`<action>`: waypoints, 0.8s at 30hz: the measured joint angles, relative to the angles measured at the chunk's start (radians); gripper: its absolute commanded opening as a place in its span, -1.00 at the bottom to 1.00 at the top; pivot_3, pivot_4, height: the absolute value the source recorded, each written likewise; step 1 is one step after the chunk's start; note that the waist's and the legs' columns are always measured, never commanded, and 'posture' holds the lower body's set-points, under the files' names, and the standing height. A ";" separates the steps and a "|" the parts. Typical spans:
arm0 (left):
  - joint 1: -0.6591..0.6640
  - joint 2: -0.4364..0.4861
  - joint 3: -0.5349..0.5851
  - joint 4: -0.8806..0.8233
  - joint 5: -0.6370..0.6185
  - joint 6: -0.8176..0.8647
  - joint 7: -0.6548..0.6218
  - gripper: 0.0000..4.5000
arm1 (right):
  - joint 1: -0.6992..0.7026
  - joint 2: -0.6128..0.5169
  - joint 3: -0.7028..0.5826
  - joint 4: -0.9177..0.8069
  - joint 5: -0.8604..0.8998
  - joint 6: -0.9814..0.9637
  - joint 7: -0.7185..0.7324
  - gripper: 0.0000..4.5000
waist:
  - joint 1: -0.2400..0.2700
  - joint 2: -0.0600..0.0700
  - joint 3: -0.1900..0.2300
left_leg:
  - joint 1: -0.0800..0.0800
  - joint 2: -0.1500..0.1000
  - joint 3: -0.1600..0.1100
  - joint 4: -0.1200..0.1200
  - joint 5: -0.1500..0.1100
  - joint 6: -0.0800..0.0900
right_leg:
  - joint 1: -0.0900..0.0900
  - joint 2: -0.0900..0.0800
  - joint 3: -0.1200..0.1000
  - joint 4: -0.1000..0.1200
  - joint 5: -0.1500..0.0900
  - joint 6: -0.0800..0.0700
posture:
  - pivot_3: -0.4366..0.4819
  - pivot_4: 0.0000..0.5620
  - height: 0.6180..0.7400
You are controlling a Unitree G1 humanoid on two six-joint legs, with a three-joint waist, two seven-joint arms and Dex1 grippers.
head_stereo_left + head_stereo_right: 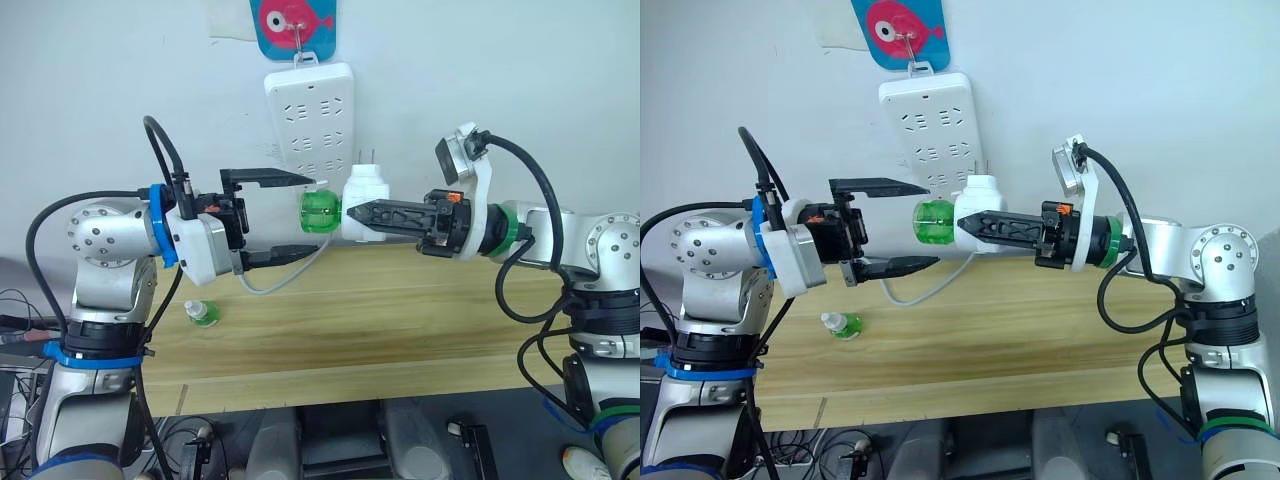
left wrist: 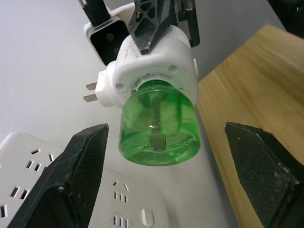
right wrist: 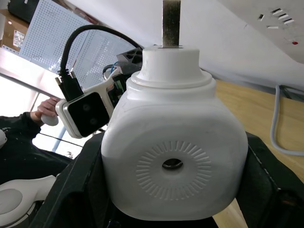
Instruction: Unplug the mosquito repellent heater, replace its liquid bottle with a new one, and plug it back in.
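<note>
Left pincer (image 1: 296, 216) gapes wide; right pincer (image 1: 356, 212) clamped, both arms raised inward

The heater (image 1: 365, 200) hangs above the table (image 1: 400, 320), before the power strip (image 1: 312, 115); the capped bottle (image 1: 203, 314) lies on the table's left.

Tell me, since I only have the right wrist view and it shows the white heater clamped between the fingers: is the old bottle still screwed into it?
Observer: Yes. The capless green bottle is still in the mosquito repellent heater, pointing toward the left gripper.
Operator: Has the left gripper got hold of it?
Observer: No. Its fingers are spread wide on either side of the bottle without touching it.
Operator: Where is the replacement?
Observer: The capped green bottle is on the wooden table, below the left arm.
Operator: Is the heater unplugged?
Observer: Yes. The right gripper holds it in the air, away from the power strip on the wall.
</note>
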 measured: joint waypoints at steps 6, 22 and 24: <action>-0.027 -0.013 -0.025 0.037 0.005 -0.020 0.012 0.82 | -0.009 0.017 -0.001 0.000 0.000 0.003 -0.007 0.34 | -0.002 0.000 0.000 | 0.000 0.000 0.000 0.000 0.000 0.000 | 0.000 0.000 0.000 0.000 0.000 0.000 | -0.40 0.04 0.84; -0.030 0.006 -0.060 0.007 -0.074 0.105 -0.006 0.01 | -0.029 -0.003 0.007 -0.006 0.002 0.026 -0.016 0.34 | -0.022 0.000 0.000 | 0.000 0.000 -0.001 0.001 0.000 0.000 | 0.000 0.000 0.000 0.001 0.000 0.000 | -0.38 0.04 0.84; -0.011 0.021 -0.072 -0.029 -0.118 0.191 -0.018 0.01 | -0.029 -0.032 0.021 -0.021 0.003 0.038 0.000 0.34 | -0.024 0.000 0.000 | 0.000 0.000 -0.001 0.001 0.000 0.000 | 0.000 0.000 0.000 0.001 0.000 0.000 | -0.38 0.04 0.84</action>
